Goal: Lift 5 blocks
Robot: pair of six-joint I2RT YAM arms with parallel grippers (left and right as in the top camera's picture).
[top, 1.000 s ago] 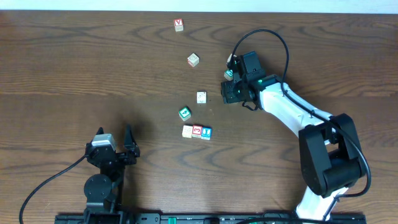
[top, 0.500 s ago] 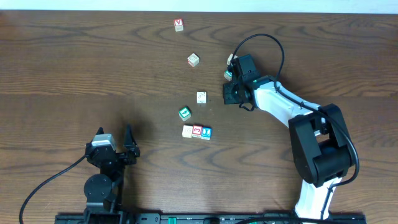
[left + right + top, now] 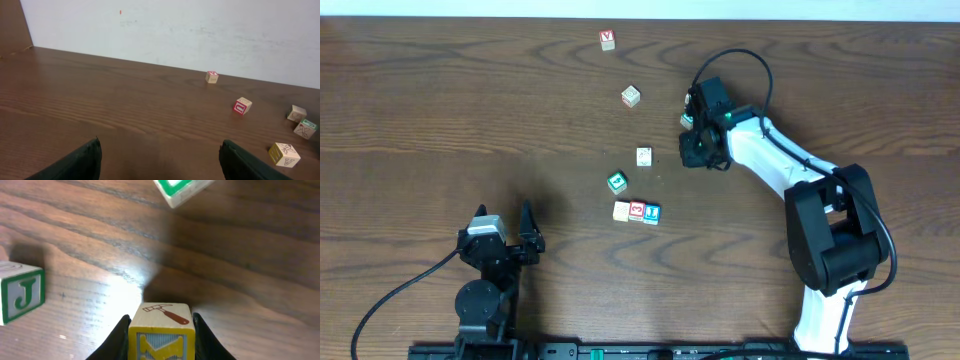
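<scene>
Jaws of the left gripper (image 3: 504,215) stand wide open with nothing between them, at the near left of the surface (image 3: 410,110), well apart from every block. Toward the middle, the cube with a red V (image 3: 608,39) sits by the far edge, and a pale cube (image 3: 631,96) lies nearer than it. Nearer again is a white cube (image 3: 644,156), with the green block (image 3: 617,182) just to its near left. Nearest of the group is a short row of three set side by side, touching or nearly so: the cream block (image 3: 622,211) on the left, the red block (image 3: 637,211) in the middle and the blue block (image 3: 652,213) on the right. Right of all these, the right gripper (image 3: 161,342) points down at the surface from the end of its white arm (image 3: 775,165). Its jaws are closed against two sides of the M block (image 3: 160,316), which shows a hammer picture on top and a yellow M on the face toward the wrist camera. Whether that block is off the surface cannot be told. In the wrist view a cube with a green J (image 3: 20,297) stands left of the jaws, apart from them.
</scene>
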